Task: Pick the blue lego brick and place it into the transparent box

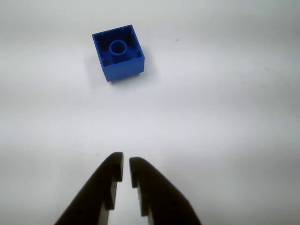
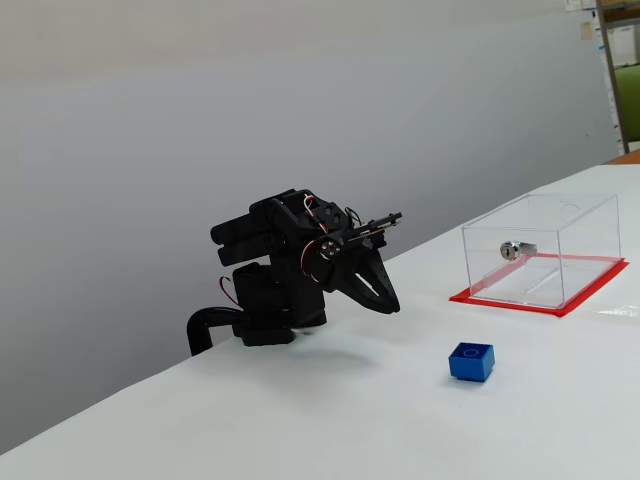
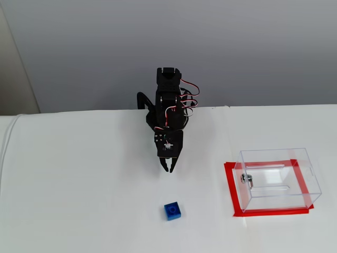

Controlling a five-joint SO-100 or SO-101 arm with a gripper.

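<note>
Blue lego brick [image 1: 118, 52] alone on white table [image 1: 225, 117], hollow side up, not yet picked. Ahead of gripper [image 1: 125, 162] and a bit left in wrist view, well apart from it. Gripper empty, black fingers [image 1: 107, 185] almost shut with a thin gap. Transparent box [image 3: 277, 178] off to the right in a fixed view, small silver lock on its side. Looks like the reach step: next, open wide, move forward, drop over brick

brick [image 3: 172, 211] before tool [image 3: 169, 169] (box [image 3: 278, 179] right)
</note>
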